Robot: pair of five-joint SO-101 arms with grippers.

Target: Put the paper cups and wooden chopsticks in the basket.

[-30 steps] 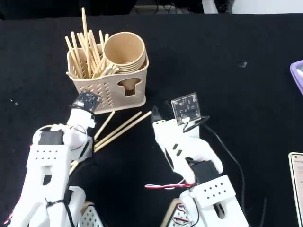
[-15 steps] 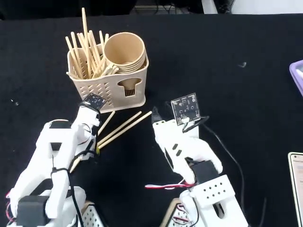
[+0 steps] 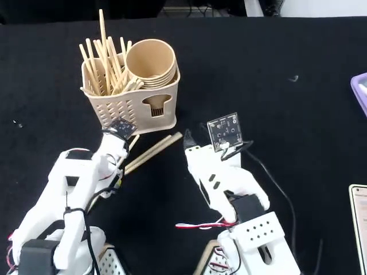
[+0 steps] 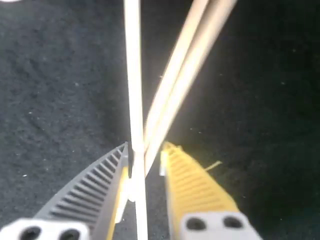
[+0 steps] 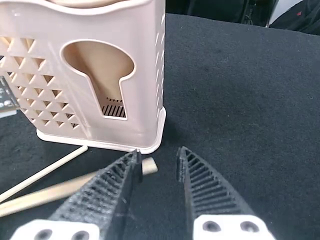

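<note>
**Left gripper has the loose chopsticks by their near ends, basket just beyond**

Nearest the arm bases, the left gripper (image 4: 145, 150) is down at the black table (image 3: 258, 69). Its grey and yellow jaws are drawn in on the loose chopsticks (image 4: 172, 75), which fill the narrow gap between them. It looks like a pinch low on the sticks, near the ends closest to the arms.

From there the sticks lie flat and fan slightly. Their long axis slants away from the left gripper toward the front corner of the basket (image 3: 135, 109).

The right gripper (image 5: 156, 160) sits at that far end. Its jaws are spread and hold nothing, and one stick tip lies just beside one of them.

The basket stands upright just past both grippers. A stack of cups (image 3: 150, 60) is already in one side, and a bunch of standing chopsticks (image 3: 103, 63) is in the other.

The left arm is the one placed to act. My judgement is that the sticks must be lifted, tipped toward upright, and carried a short way forward over the rim to the chopstick side. Held so near one end, the long sticks may swing or slip.
</note>
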